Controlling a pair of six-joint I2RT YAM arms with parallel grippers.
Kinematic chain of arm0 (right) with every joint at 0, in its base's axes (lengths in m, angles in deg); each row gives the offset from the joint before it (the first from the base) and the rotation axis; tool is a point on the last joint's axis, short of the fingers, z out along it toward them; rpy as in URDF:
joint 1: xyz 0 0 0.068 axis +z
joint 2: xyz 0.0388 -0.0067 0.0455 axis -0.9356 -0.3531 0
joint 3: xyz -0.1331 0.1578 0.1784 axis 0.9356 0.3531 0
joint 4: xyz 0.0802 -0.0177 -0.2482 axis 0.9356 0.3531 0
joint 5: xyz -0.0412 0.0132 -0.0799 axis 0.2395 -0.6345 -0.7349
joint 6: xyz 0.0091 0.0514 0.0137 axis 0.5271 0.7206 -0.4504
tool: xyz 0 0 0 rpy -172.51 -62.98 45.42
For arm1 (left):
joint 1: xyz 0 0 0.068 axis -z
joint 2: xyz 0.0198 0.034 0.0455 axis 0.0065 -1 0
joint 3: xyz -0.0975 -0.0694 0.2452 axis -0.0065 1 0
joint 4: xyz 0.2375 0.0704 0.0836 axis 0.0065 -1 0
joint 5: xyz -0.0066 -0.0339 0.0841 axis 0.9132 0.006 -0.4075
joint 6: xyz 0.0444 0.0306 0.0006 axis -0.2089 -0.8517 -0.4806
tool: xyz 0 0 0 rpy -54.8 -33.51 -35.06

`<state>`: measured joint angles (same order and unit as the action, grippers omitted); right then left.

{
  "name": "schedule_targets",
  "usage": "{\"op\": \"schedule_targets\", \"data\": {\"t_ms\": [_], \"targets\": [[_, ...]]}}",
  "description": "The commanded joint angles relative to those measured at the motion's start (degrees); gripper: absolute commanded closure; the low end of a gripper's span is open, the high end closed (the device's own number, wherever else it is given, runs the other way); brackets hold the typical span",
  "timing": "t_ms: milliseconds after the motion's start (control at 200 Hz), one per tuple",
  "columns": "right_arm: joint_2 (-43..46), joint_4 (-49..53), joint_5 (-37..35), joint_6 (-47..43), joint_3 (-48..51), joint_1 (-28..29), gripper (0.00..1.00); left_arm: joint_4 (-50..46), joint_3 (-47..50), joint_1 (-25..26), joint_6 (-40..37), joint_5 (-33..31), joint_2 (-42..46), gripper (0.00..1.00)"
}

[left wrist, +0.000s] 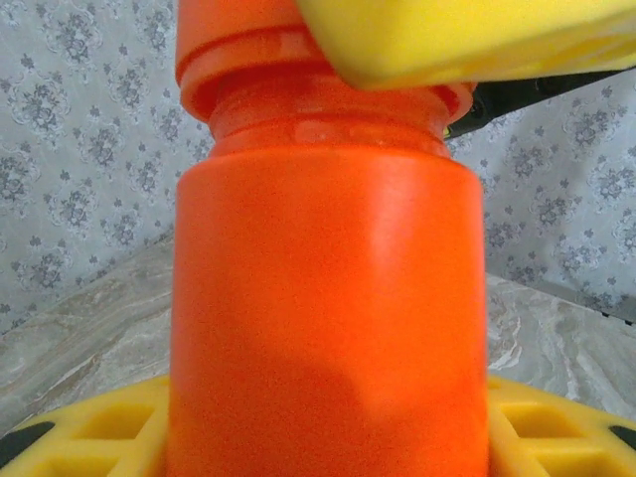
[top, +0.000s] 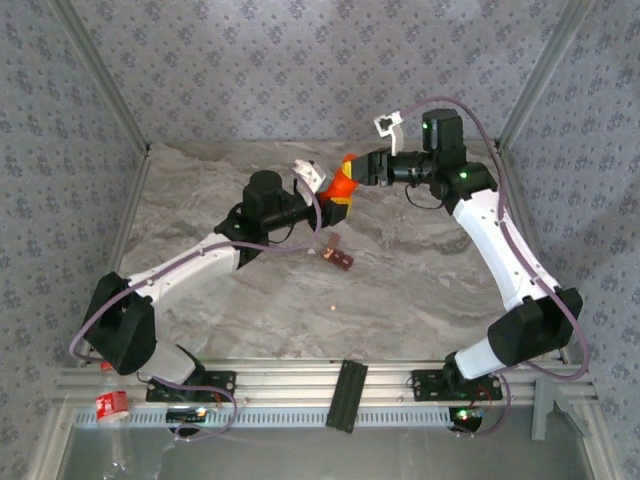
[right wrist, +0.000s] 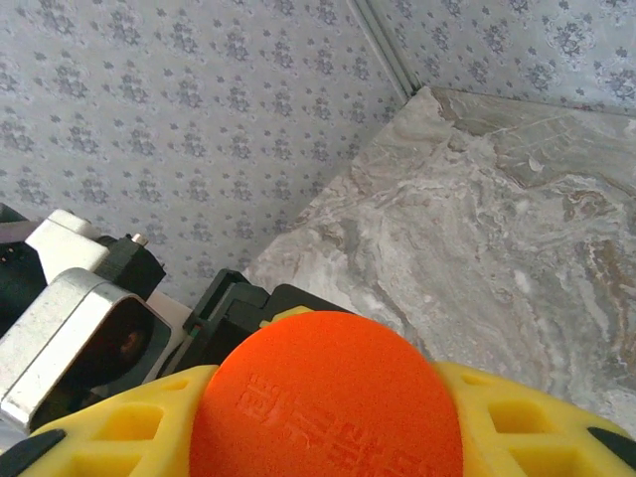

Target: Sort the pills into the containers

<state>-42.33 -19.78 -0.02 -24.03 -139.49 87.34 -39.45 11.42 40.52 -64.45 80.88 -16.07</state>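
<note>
An orange bottle (top: 340, 186) hangs above the back middle of the marble table, held between both arms. My left gripper (top: 337, 200) is shut on its body (left wrist: 328, 328), with yellow fingers (left wrist: 89, 432) on either side. My right gripper (top: 354, 168) is shut on its round orange cap (right wrist: 328, 397), which sits between the yellow fingers (right wrist: 109, 432). The containers (top: 338, 259), a small reddish-brown strip, lie on the table below the bottle. One pale pill (top: 330, 309) lies nearer the front, and another speck (top: 311, 252) lies just left of the containers.
Patterned walls close the table (top: 420, 290) on three sides. A black bar (top: 347, 393) lies across the aluminium rail at the near edge. A clear bottle with a red label (top: 113, 405) rests by the left arm's base.
</note>
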Motion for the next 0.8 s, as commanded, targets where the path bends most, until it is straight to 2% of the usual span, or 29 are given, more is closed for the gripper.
{"op": "schedule_targets", "data": {"t_ms": [0,145,375,570,795], "targets": [[0.46,1.72,6.87,6.59,2.60,0.68,0.73,14.10,-2.27,0.36,1.42,-3.20,2.84,1.00],[0.24,-3.19,9.43,11.69,3.94,-1.74,0.73,14.29,-2.31,0.36,1.53,-3.22,3.17,1.00],[0.40,-4.05,8.66,13.32,3.00,-0.25,0.74,13.90,-2.87,0.36,1.52,-2.67,2.94,1.00],[-0.93,8.07,4.25,3.90,-1.94,2.14,0.74,10.13,-4.57,0.37,0.01,-0.14,2.20,1.00],[-4.83,22.10,0.32,-7.78,-11.69,2.05,0.75,6.38,-5.83,0.43,-0.78,3.25,1.74,1.00]]}}
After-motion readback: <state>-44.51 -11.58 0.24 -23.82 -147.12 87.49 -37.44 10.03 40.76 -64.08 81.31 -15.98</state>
